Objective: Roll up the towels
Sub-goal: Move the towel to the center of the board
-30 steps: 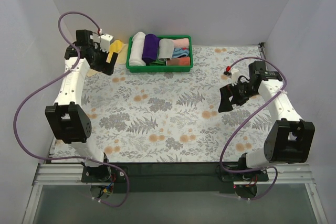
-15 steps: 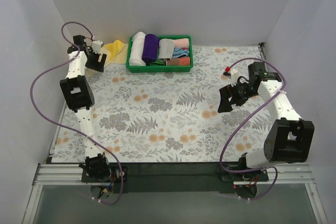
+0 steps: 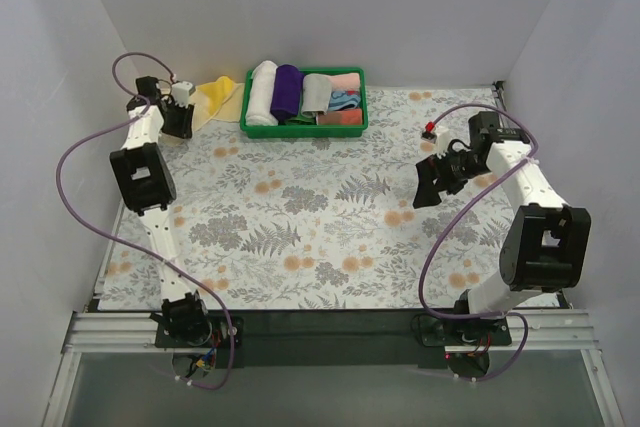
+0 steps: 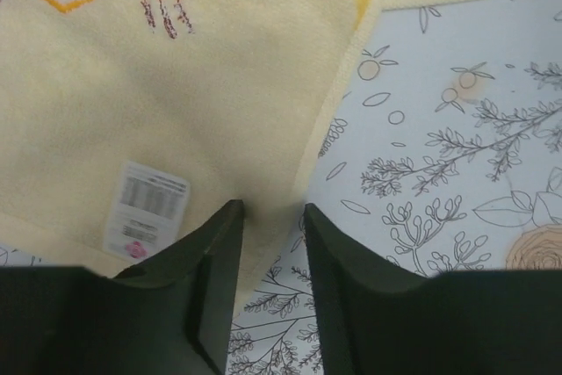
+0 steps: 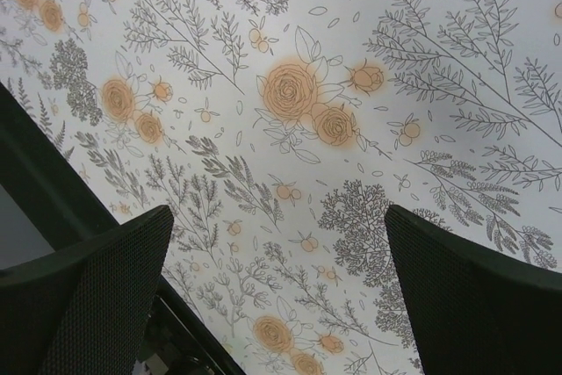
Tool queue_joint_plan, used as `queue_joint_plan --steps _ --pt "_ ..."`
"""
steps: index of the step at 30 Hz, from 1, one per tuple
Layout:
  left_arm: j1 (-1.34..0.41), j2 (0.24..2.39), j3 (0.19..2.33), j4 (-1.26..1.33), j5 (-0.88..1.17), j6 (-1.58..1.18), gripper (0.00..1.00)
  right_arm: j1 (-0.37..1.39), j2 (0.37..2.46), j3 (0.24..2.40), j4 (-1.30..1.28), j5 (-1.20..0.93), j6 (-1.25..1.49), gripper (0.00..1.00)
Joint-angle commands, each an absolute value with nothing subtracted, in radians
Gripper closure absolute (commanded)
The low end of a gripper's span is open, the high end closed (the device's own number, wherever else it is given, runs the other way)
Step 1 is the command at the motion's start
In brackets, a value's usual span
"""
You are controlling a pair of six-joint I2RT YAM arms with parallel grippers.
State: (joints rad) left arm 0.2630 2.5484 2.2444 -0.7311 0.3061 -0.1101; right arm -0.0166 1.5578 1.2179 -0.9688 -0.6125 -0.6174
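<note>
Far left, the left gripper (image 4: 270,212) stood half-closed astride an edge of the pale yellow towel (image 4: 176,85), hold uncertain; the right gripper (image 5: 277,217) gaped, well apart.

Right tool (image 5: 277,217) wide open above floral tablecloth (image 5: 290,94).

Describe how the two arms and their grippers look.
The left arm and right arm have white links joined by boxy black housings, each trailed by a looping purple cable. The left gripper has smooth dark wedge fingers; the right gripper has dark fingers with dotted textured pads.
</note>
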Motion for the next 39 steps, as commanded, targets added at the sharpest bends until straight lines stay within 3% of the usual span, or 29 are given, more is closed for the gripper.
queue_joint_plan --steps 1,5,9,13,18,22,28,35,37,39 --pt "0.29 2.517 2.131 -0.834 0.316 -0.089 0.72 -0.018 1.542 1.278 -0.979 -0.679 -0.635 0.05" --pt "0.288 2.351 1.929 -0.859 0.345 -0.069 1.0 -0.017 1.526 1.319 -1.02 -0.69 -0.687 0.09" --pt "0.288 2.13 1.608 -0.895 0.347 -0.015 1.0 -0.017 1.471 1.316 -1.049 -0.695 -0.725 0.09" --pt "0.287 1.878 1.432 -1.032 0.359 0.121 1.0 -0.017 1.41 1.273 -1.054 -0.724 -0.747 0.1" --pt "0.252 1.619 1.368 -1.279 0.402 0.328 1.0 -0.017 1.361 1.224 -1.049 -0.768 -0.753 0.09" --pt "0.016 1.537 1.376 -1.391 0.457 0.302 1.0 -0.017 1.373 1.21 -1.049 -0.798 -0.721 0.11" --pt "-0.381 1.701 1.5 -1.286 0.644 0.155 1.0 -0.017 1.42 1.203 -1.057 -0.805 -0.658 0.16" --pt "-0.646 1.998 1.86 -1.01 0.733 -0.092 1.0 -0.02 1.433 1.192 -1.081 -0.735 -0.663 0.17" --pt "-0.669 2.109 2.009 -0.963 0.726 -0.145 0.88 -0.02 1.456 1.196 -1.083 -0.736 -0.649 0.17" --pt "-0.669 2.195 2.119 -0.991 0.713 -0.155 0.62 -0.021 1.489 1.219 -1.083 -0.739 -0.641 0.17"
